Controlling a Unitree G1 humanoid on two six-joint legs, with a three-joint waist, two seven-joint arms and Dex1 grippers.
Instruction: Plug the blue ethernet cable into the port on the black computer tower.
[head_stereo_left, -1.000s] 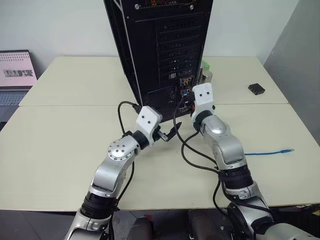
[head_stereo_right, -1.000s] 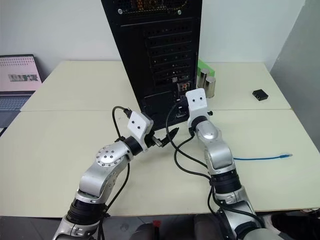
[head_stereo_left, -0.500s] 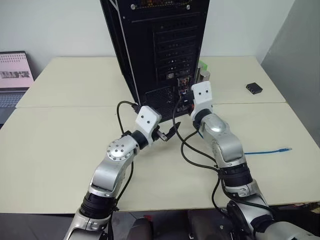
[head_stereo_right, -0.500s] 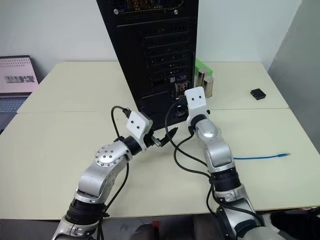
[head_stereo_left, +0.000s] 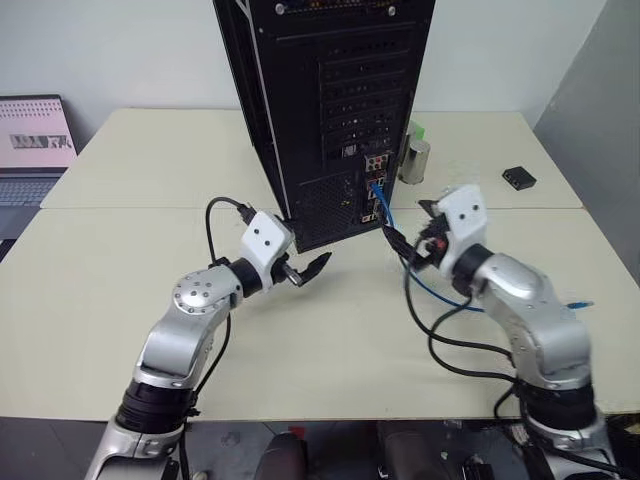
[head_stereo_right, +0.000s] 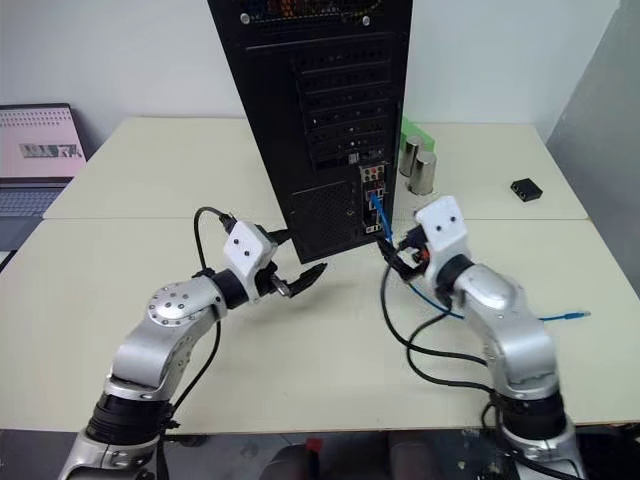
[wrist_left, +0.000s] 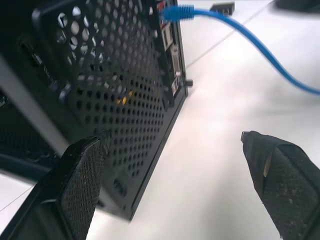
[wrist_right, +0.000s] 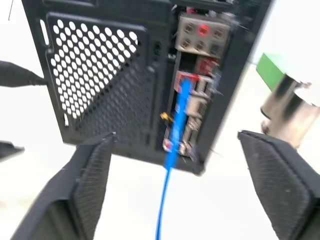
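A laptop (head_stereo_left: 35, 150) is seen at the far left edge, beyond the pale table (head_stereo_left: 120, 300), its screen lit. Next, the left gripper (head_stereo_left: 308, 268) is held just above the table, close to the lower front corner of the black computer tower (head_stereo_left: 320, 110), and its 2 fingers (wrist_left: 75, 185) are spread wide with nothing between them; in the left wrist view the perforated vent panel is framed between them. The tower is stood upright at the table's middle, its rear face turned toward the robot. On that face, around the middle of the connector cluster, the port (head_stereo_left: 375, 186) is occupied: the blue ethernet cable (head_stereo_right: 378, 212) is seated in it by its plug, and from there the cord is draped down past the right gripper (head_stereo_left: 403, 243) and trailed across the table to the right, where its other end (head_stereo_left: 574, 302) is lain near the edge. The right gripper is held just beside the cluster, apart from the cable, its jaws parted wide and empty. Behind it, 2 metal cylinders (head_stereo_right: 417, 166) and a green block (head_stereo_right: 411, 130) are set beside the tower, and a small black box (head_stereo_left: 517, 178) is placed well off to the right.
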